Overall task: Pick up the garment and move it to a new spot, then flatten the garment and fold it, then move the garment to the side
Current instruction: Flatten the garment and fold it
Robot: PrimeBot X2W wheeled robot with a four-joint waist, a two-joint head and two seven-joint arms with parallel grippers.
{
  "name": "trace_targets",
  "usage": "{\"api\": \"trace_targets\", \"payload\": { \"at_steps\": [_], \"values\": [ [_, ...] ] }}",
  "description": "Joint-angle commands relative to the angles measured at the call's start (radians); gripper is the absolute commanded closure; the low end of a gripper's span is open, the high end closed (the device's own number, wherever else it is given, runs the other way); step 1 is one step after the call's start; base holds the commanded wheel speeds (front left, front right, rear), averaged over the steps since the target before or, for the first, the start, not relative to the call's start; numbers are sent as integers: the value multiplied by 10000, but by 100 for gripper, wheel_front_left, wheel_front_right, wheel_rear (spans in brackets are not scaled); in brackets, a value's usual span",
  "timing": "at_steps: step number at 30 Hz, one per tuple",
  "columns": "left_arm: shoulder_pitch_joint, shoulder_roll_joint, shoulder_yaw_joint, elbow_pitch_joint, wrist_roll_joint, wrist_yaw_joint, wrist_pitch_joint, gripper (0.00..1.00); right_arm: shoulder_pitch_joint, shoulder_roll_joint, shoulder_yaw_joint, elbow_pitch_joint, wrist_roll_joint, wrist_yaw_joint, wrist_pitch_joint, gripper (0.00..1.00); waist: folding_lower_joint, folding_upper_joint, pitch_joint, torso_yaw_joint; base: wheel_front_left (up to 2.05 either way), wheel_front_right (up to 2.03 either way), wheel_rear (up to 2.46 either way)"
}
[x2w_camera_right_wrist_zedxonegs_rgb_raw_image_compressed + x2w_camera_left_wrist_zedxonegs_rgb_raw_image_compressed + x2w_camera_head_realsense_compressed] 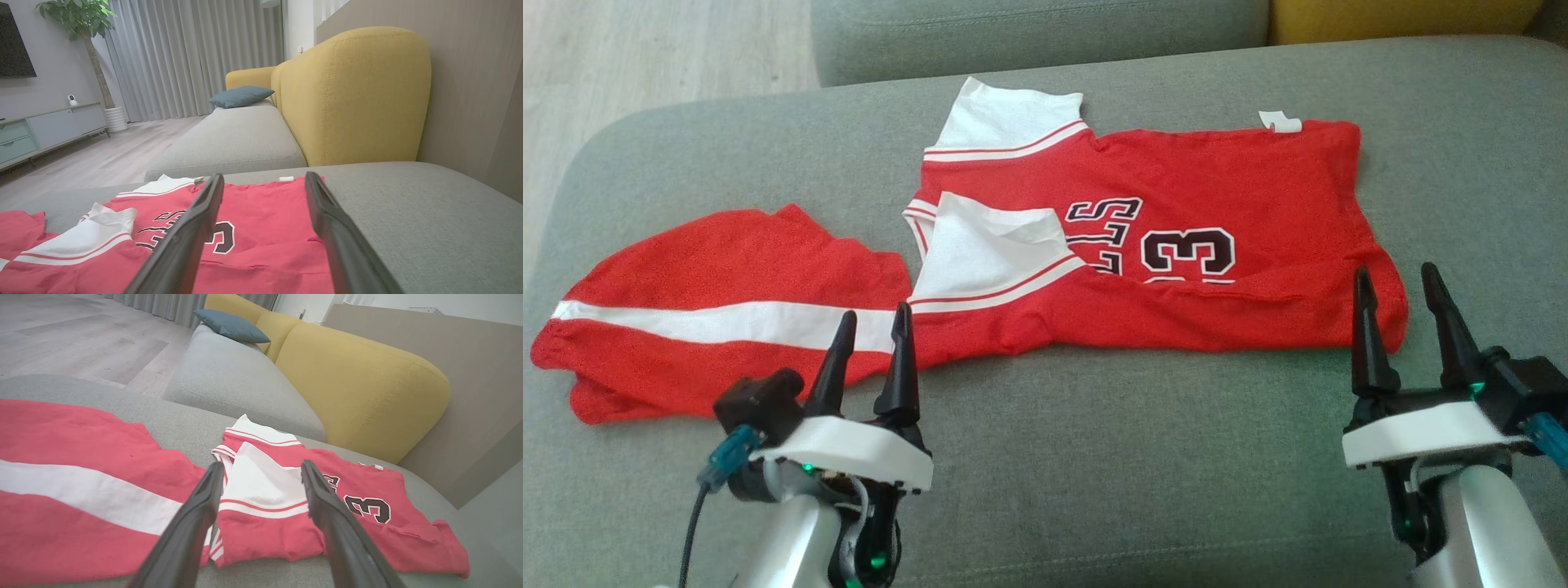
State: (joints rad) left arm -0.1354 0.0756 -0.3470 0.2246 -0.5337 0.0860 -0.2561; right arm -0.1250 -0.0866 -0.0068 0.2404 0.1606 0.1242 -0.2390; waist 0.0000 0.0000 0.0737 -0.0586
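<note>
The right gripper [264, 176], its two dark fingers spread apart and empty, hovers low over a red jersey [261, 228] lying on the grey sofa seat [429, 212], with a yellow backrest [355, 98] and blue pillow [241, 96] beyond.

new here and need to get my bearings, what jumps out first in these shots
A red jersey with black numbers lies spread on the grey sofa, one white sleeve folded over its front. Left of it lie red shorts with a white stripe. The left gripper and right gripper are open at the clothes' near edge.
</note>
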Motion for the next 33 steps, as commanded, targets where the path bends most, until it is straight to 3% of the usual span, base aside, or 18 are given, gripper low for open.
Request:
{"api": "trace_targets", "payload": {
  "at_steps": [1, 10, 23, 32, 33],
  "values": [
    [-501, -19, 325, -325, 80, -60, -55, 0, -280, 7, 182, -417, -82, 65, -122, 0, 0, 0, 7, -26, 0, 0, 0],
    [-1170, -149, -145, 1162, 217, -239, 218, 0, -485, 63, 101, -908, -81, 65, 226, 0, 0, 0, 438, -411, 0, 0, 0],
    [-2546, -88, -233, 3792, 393, 463, 812, 0, -701, 71, 135, -1226, 15, 65, 394, 0, 0, 0, 1122, -975, 0, 0, 0],
    [-3047, -12, -848, 4971, 851, 437, 1291, 0, -844, 116, 47, -1352, 130, 65, 592, 0, 0, 0, 1356, -1068, 0, 0, 0],
    [-3106, -10, -932, 5071, 901, 412, 1373, 24, -856, 129, 10, -1333, 145, 65, 688, 0, 0, 0, 1394, -1065, 0, 0, 0]
  ]
}}
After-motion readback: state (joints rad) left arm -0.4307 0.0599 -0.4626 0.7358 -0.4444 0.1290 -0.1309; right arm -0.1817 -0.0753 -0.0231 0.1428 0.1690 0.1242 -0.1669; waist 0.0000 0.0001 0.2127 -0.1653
